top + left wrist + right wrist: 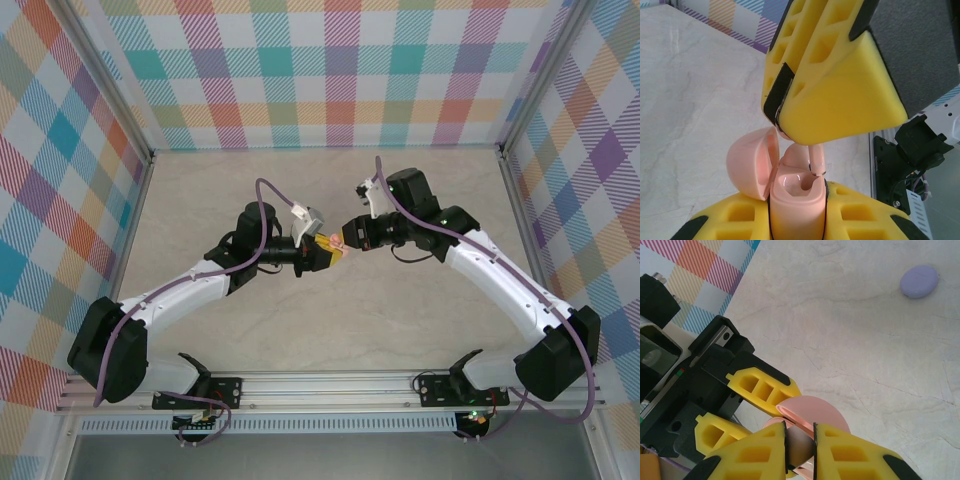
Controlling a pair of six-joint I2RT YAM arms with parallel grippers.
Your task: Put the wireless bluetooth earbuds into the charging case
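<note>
My left gripper [796,212] is shut on the pale pink charging case [795,205], held upright with its lid [751,162] swung open to the left. Above it, my right gripper [800,440] is shut on a pale pink earbud [801,446]. The earbud's stem [817,160] points down, its tip at the rim of the case's right slot. In the right wrist view the open lid [815,410] lies just beyond my fingertips. From above, both grippers meet at the table's middle, left [322,252] and right [346,240].
A purple oval disc [920,281] lies on the marble table [850,330], well apart from the grippers. Checkered walls [330,70] close in the back and sides, and a metal rail [330,385] runs along the near edge.
</note>
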